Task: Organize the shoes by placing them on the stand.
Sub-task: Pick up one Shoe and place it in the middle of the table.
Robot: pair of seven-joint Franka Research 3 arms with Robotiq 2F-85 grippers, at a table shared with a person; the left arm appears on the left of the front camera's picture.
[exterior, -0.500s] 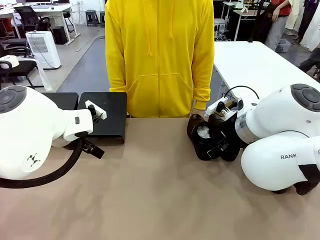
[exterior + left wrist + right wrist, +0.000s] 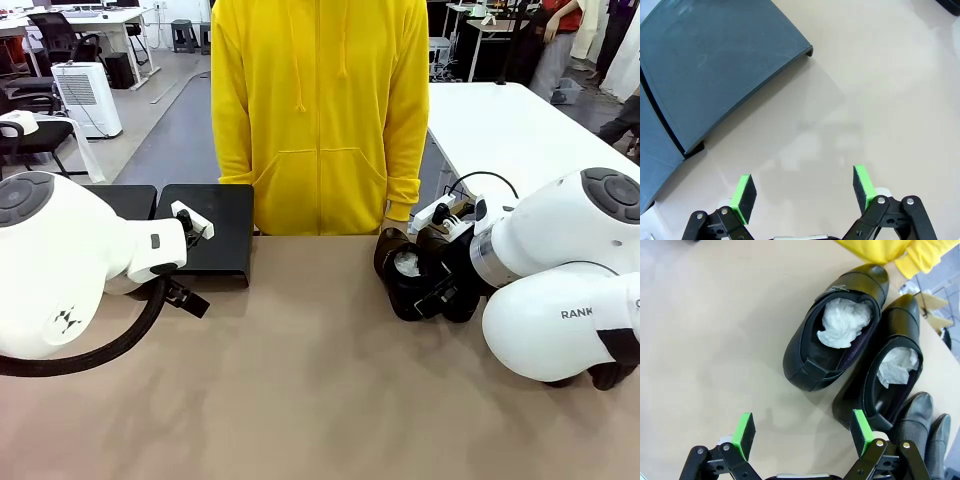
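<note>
Several black shoes with white paper stuffing lie grouped at the table's right. In the right wrist view one shoe point(image 2: 835, 335) lies ahead, a second point(image 2: 890, 370) beside it, and two more point(image 2: 920, 420) at the lower right edge. My right gripper point(image 2: 802, 432) hovers open just short of them, with nothing between its green pads point(image 2: 744, 434). The cluster of shoes point(image 2: 410, 270) sits next to my right arm's wrist. The black stand point(image 2: 210, 232) rests at the far left of the table. My left gripper point(image 2: 804, 192) is open over bare table beside the stand point(image 2: 715, 65).
A person in a yellow hoodie point(image 2: 320, 110) stands at the far edge, between the stand and the shoes. A second platform point(image 2: 655, 165) of the stand adjoins the first. A white table point(image 2: 520, 120) stands behind on the right. Bare tabletop point(image 2: 300, 380) stretches across the middle and front.
</note>
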